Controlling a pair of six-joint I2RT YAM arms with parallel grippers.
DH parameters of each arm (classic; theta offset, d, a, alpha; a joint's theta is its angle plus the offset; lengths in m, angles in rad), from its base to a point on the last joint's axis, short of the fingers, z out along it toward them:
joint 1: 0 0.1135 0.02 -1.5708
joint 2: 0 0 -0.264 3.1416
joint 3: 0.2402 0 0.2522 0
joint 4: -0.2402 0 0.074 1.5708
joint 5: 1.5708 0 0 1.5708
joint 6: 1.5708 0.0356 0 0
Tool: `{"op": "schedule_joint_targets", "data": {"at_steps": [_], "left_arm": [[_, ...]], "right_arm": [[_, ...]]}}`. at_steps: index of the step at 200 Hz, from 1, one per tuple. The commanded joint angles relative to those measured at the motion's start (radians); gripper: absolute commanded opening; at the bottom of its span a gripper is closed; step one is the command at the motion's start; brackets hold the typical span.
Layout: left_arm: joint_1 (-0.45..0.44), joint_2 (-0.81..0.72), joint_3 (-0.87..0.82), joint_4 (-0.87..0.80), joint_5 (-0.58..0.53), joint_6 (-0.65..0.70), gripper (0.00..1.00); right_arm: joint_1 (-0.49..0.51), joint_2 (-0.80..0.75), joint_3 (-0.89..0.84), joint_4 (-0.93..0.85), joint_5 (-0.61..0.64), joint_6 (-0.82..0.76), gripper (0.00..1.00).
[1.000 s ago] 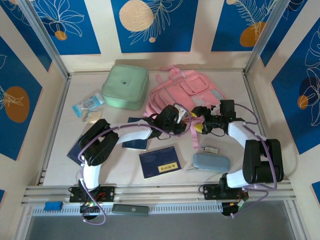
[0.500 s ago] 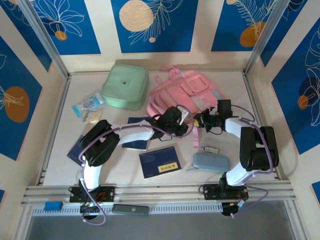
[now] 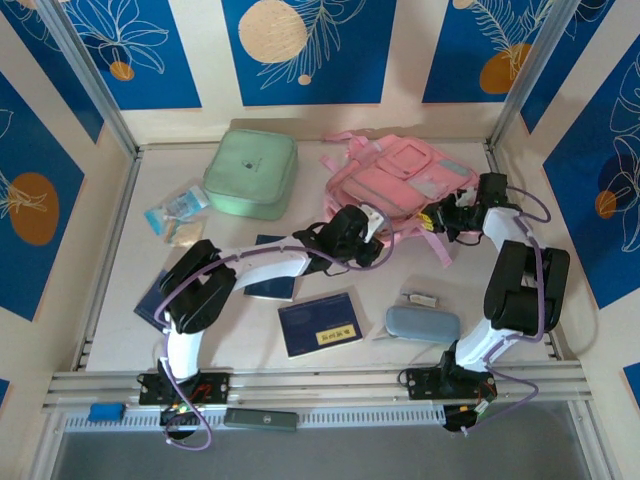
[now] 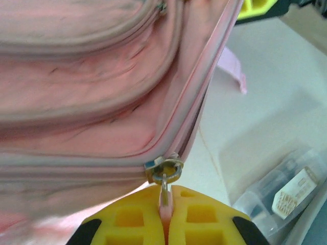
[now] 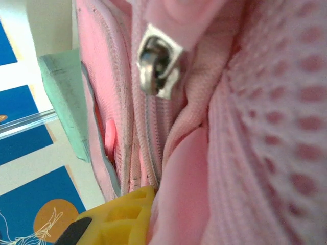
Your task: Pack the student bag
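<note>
The student bag [image 3: 400, 172], a pink backpack, lies at the back right of the table. My left gripper [image 3: 372, 232] sits at its near left edge. In the left wrist view this gripper [image 4: 166, 206] is shut on the pink pull tab of a zip slider [image 4: 164, 168] on the bag's seam [image 4: 102, 107]. My right gripper [image 3: 440, 216] is at the bag's near right corner. The right wrist view shows one yellow finger [image 5: 120, 214] pressed against a fold of the bag's pink fabric [image 5: 189, 184]; its other finger is hidden behind that fold. Another zip slider [image 5: 158, 61] hangs above.
A mint green zip case [image 3: 251, 172] lies left of the bag. Snack packets [image 3: 176, 212] lie further left. Near the front are dark blue booklets [image 3: 320, 323], a grey-blue case [image 3: 422, 323] and a small white item [image 3: 420, 299]. Metal rails edge the table.
The right gripper closed on the bag and moved right and back, dragging the bag with it. The left gripper followed, still holding the zip pull.
</note>
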Motion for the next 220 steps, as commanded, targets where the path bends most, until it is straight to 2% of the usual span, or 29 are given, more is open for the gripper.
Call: {"op": "schedule_joint_targets", "data": {"at_steps": [1,12,19,41,59,85,108,117,142,161,171,189,213,220], "left_arm": [[0.008,-0.079,-0.042,-0.126,-0.011,0.032,0.00],[0.008,-0.071,-0.026,-0.136,0.021,0.031,0.00],[0.007,-0.065,-0.017,-0.124,0.060,0.024,0.00],[0.004,-0.041,0.017,-0.103,0.105,-0.024,0.00],[0.003,-0.023,0.044,-0.095,0.117,-0.032,0.00],[0.003,-0.008,0.081,-0.117,0.114,-0.031,0.00],[0.001,-0.006,0.081,-0.097,0.143,-0.026,0.00],[-0.001,-0.005,0.085,-0.097,0.142,-0.025,0.00],[-0.004,0.005,0.098,-0.106,0.154,-0.020,0.00],[-0.008,-0.004,0.096,-0.109,0.153,-0.017,0.00],[-0.010,-0.014,0.093,-0.111,0.147,-0.018,0.00],[-0.012,-0.029,0.088,-0.109,0.144,-0.025,0.00],[-0.013,-0.062,0.056,-0.128,0.121,-0.030,0.00],[-0.013,-0.078,0.037,-0.132,0.111,-0.034,0.00]], "right_arm": [[-0.053,0.023,0.091,0.020,0.150,-0.066,0.00],[-0.034,0.026,0.100,0.004,0.174,-0.077,0.00],[-0.027,0.029,0.104,-0.005,0.175,-0.078,0.06],[-0.009,0.017,0.092,-0.032,0.080,-0.064,0.44],[0.003,-0.041,0.022,-0.052,0.059,-0.047,0.61],[0.019,-0.156,-0.132,-0.017,0.031,0.030,0.74],[0.108,-0.219,-0.245,0.059,0.010,0.154,0.79],[0.150,-0.224,-0.261,0.082,0.005,0.197,0.79],[0.245,-0.221,-0.280,0.159,0.094,0.311,0.80],[0.269,-0.173,-0.238,0.225,0.111,0.317,0.70],[0.288,-0.147,-0.184,0.189,0.139,0.285,0.66],[0.331,-0.106,-0.108,0.133,0.190,0.230,0.50],[0.349,-0.079,-0.059,0.109,0.179,0.148,0.19],[0.347,-0.077,-0.040,0.067,0.196,0.107,0.15]]}}
